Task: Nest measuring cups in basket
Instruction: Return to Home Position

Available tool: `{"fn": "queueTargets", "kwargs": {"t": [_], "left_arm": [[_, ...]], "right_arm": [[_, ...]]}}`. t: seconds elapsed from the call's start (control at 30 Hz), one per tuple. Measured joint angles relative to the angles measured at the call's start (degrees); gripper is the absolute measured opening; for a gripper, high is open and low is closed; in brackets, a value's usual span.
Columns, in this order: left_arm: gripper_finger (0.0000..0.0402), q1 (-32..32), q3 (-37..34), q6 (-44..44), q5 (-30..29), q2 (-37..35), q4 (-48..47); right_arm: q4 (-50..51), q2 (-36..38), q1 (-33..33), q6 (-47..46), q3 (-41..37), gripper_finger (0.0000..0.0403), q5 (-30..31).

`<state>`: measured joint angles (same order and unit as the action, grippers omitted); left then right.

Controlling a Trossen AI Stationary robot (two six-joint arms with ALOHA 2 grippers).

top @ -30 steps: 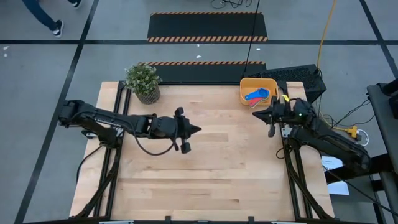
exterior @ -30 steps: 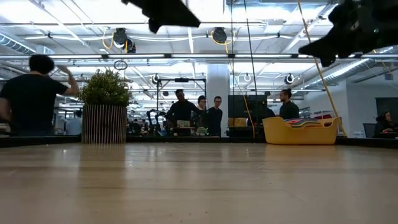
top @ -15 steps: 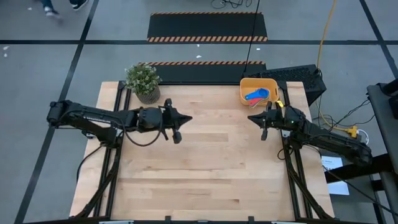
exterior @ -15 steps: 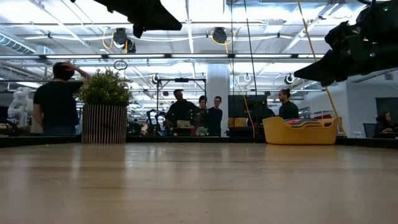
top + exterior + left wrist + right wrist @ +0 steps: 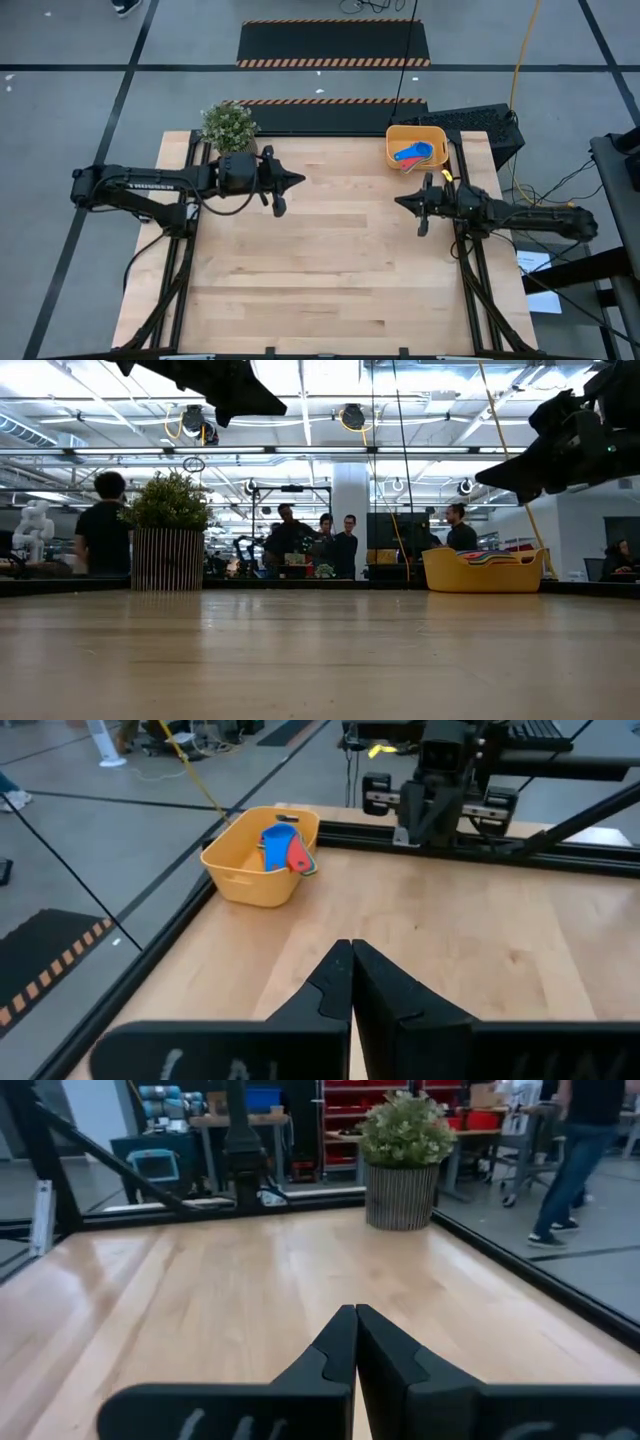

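Seemingly all that remains is parking the arms: the cups [image 5: 413, 154] lie nested in the basket [image 5: 416, 129] just beyond the right hand [image 5: 398, 199], which, like the left hand [image 5: 299, 181], is pressed together, empty.

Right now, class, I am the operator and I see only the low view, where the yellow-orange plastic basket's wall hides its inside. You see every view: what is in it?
Observer: The small yellow-orange rectangular plastic basket holds the nested plastic measuring cups. A blue one is uppermost, with red showing at its edge.
Operator: Is either tool carrying anything?
Observer: The left tool is shut on nothing, as the left wrist view shows.
Operator: And the right one?
Observer: The right tool is shut and empty too. It points across the table towards the potted green plant.
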<state>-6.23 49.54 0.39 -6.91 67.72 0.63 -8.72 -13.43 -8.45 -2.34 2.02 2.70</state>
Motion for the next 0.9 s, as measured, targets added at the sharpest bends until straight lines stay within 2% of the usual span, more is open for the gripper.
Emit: {"fn": "queueTargets", "kwargs": {"t": [0.3, 0.53, 0.63, 0.77, 0.9], "left_arm": [[0.0004, -0.08, 0.0, -0.73, 0.45, 0.0, -2.57], [0.0004, 1.26, -0.41, -0.82, 0.45, 0.01, -5.54], [0.0006, 1.43, -3.85, -1.44, 0.43, -1.29, -3.65], [0.0003, 1.43, -10.93, -3.65, 0.38, -4.92, 3.66], [0.0004, 1.49, -16.35, -5.85, -2.53, -10.41, 6.95]], "right_arm": [[0.07, 0.04, 10.94, -0.35, 0.1, 0.0, 8.9], [-0.1, 0.99, 15.63, 2.03, 0.07, 0.0, 9.49], [-0.07, 2.16, 16.5, 2.69, 0.04, 0.0, 9.35], [-0.03, 3.8, 17.14, 3.25, 0.0, 0.0, 8.22], [1.08, 4.53, 17.2, 1.82, 0.0, 0.0, 7.53]]}}
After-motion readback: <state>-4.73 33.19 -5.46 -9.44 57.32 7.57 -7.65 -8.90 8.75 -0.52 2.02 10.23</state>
